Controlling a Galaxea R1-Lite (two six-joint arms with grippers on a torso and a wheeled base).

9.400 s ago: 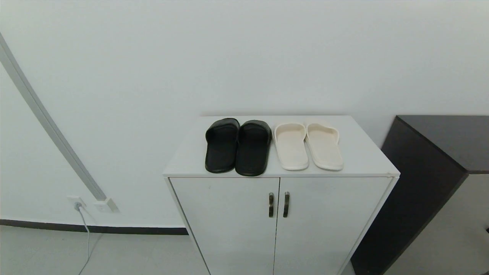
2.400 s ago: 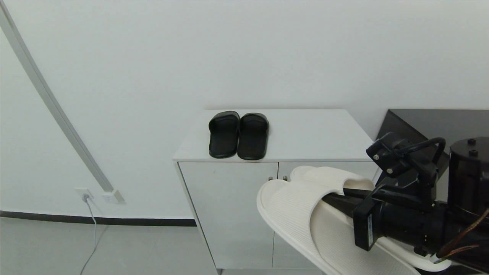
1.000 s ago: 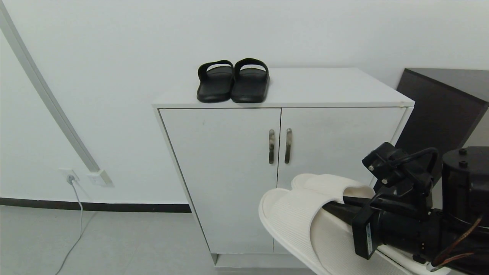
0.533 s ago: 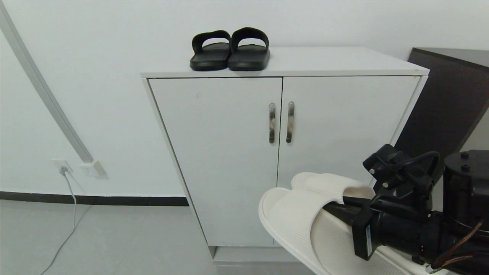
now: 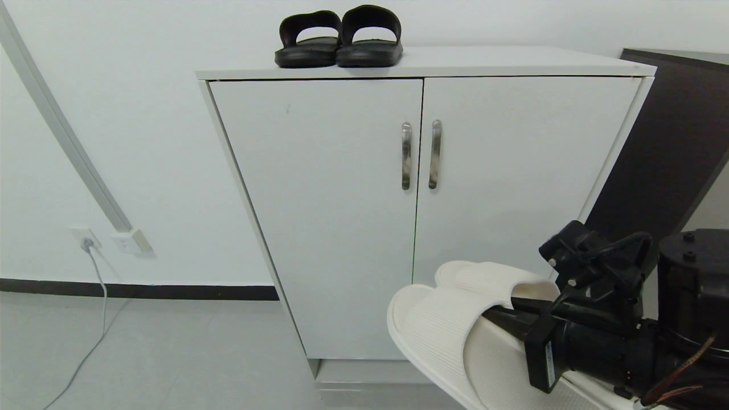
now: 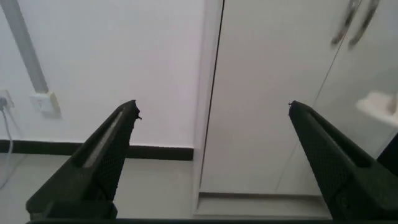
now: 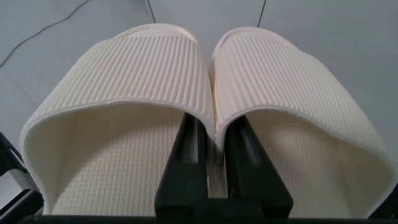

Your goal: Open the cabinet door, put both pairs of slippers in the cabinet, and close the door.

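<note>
Cabinet [image 5: 512, 60] stands vs. the wall [image 5: 142, 114], both doors shut; left door [image 5: 319, 216] & right door [image 5: 512, 171] meet at the middle, w/ two upright metal handles [image 5: 406, 155] side by side, one per door. Black slippers [image 5: 342, 54] sit as a pair on the cabinet top, sides touching, heels at its front edge, left of centre. White slippers [image 5: 455, 324] are off the cabinet, held in the air low in front of the right door, toes toward the cabinet; they lie side by side, inner edges pressed together. Right hand [image 5: 501, 310] holds them; its wrist view has one finger under each strap, the two inner side walls pinched btwn the fingers [image 7: 186, 162]. Left hand [image 6: 214, 109] is spread wide, nothing btwn its fingers; it hangs low, facing the cabinet's left front edge & the wall beside it. Grey strip [image 5: 57, 119] runs slantwise down the wall to a small box; next to that a socket [image 5: 84, 236] w/ a cable [image 5: 97, 307] trailing to the floor [image 5: 142, 353]; black skirting [image 5: 142, 290] along the wall's foot; dark cabinet [image 5: 672, 142] just right of the white one.
</note>
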